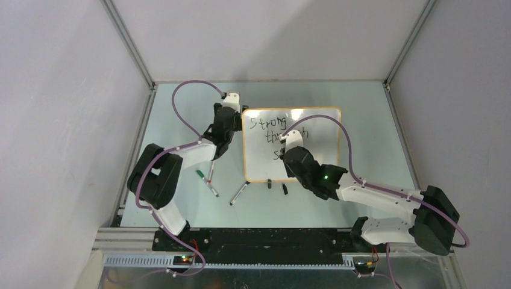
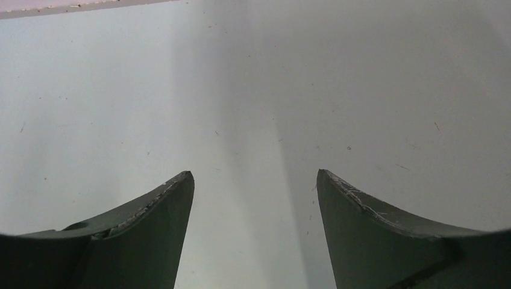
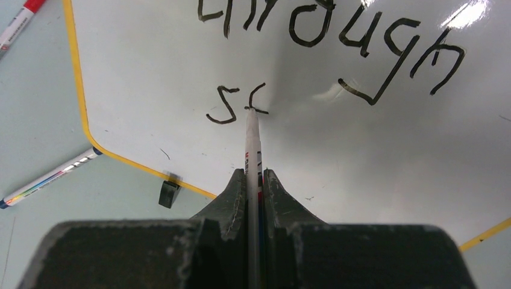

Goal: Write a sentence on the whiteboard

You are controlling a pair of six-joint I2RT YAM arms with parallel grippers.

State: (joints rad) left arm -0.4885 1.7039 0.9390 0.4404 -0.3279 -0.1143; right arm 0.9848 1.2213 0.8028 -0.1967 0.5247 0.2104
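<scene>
Whiteboard [image 1: 259,162] lies on the table [image 1: 367,150], unrestrained: left gripper [image 2: 255,177] hovers near its far-left corner, jaws wide, empty. Sentence [image 1: 271,126] reads "Strong through", with a third line barely started. Right gripper [image 3: 254,174] is clamped tight on the marker [image 3: 252,138], tip touching the board. Excess tip pressure could shift the board or skew the marker, distorting strokes.

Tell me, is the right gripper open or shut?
Shut on the marker: the right gripper pinches its barrel, tip touching the whiteboard.
</scene>
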